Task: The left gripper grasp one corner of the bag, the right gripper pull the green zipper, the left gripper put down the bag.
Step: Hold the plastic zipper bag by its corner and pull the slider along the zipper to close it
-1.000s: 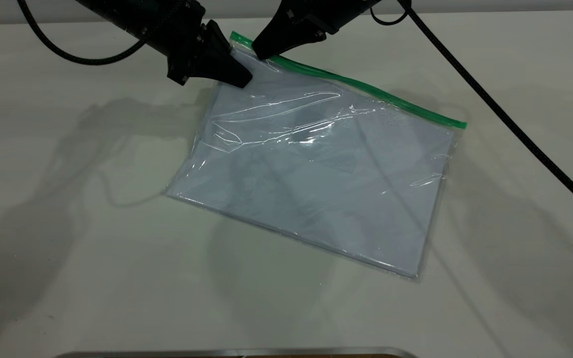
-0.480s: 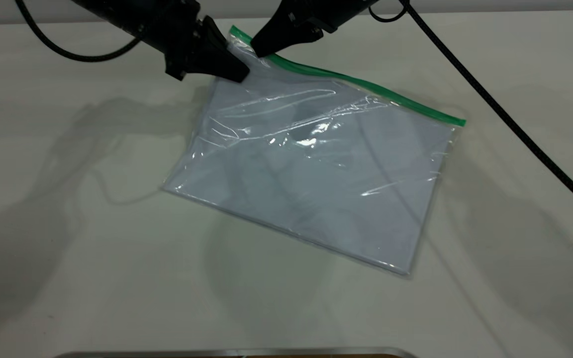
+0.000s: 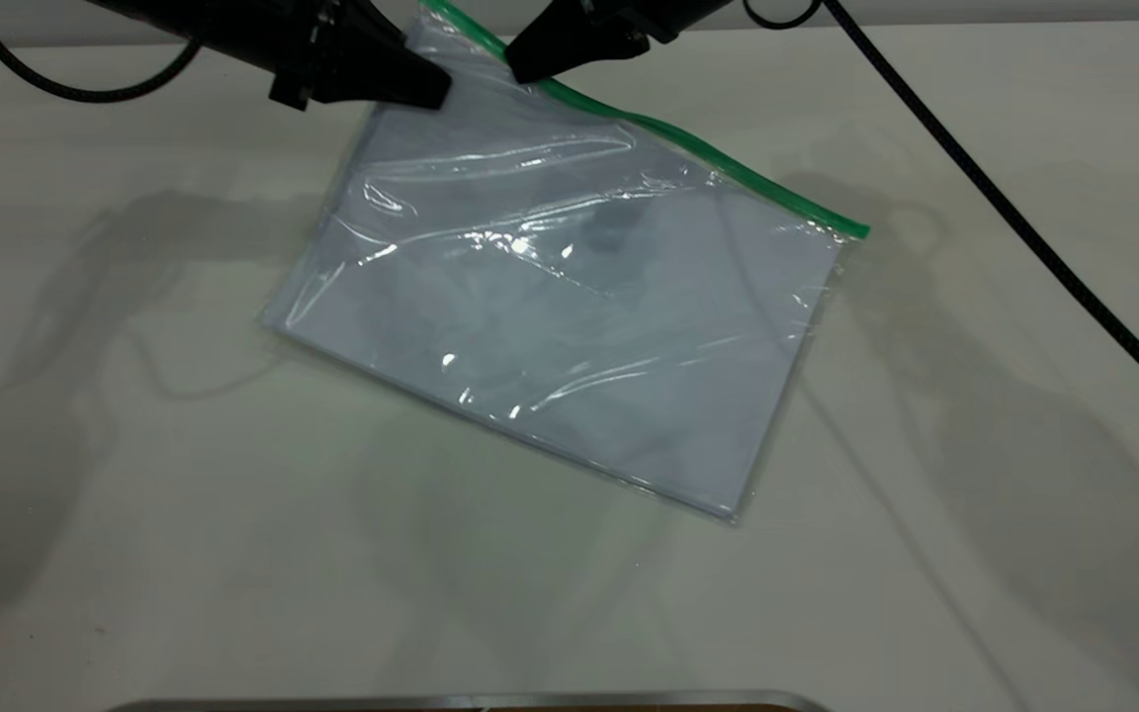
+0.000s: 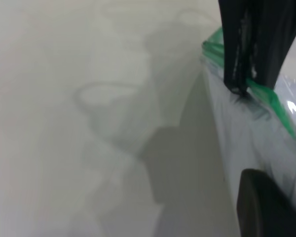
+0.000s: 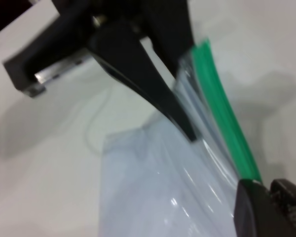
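The bag (image 3: 569,316), clear with white paper inside, is raised at its far left corner while its near edge rests on the table. My left gripper (image 3: 431,96) is shut on that raised corner. The green zipper (image 3: 708,158) runs along the bag's far edge. My right gripper (image 3: 518,69) is shut on the strip close beside the left gripper. In the right wrist view my fingers (image 5: 259,207) pinch the green zipper (image 5: 227,118), with the left gripper (image 5: 190,133) just beyond. In the left wrist view the right gripper (image 4: 239,86) grips the zipper (image 4: 266,96). The slider tab is hidden.
The right arm's black cable (image 3: 1024,227) crosses the table at the right. A metal edge (image 3: 471,700) lies along the near side. The pale tabletop (image 3: 134,445) surrounds the bag.
My left gripper has moved up and to the left with the bag. The gripped corner has risen and the whole bag has slid left across the table.
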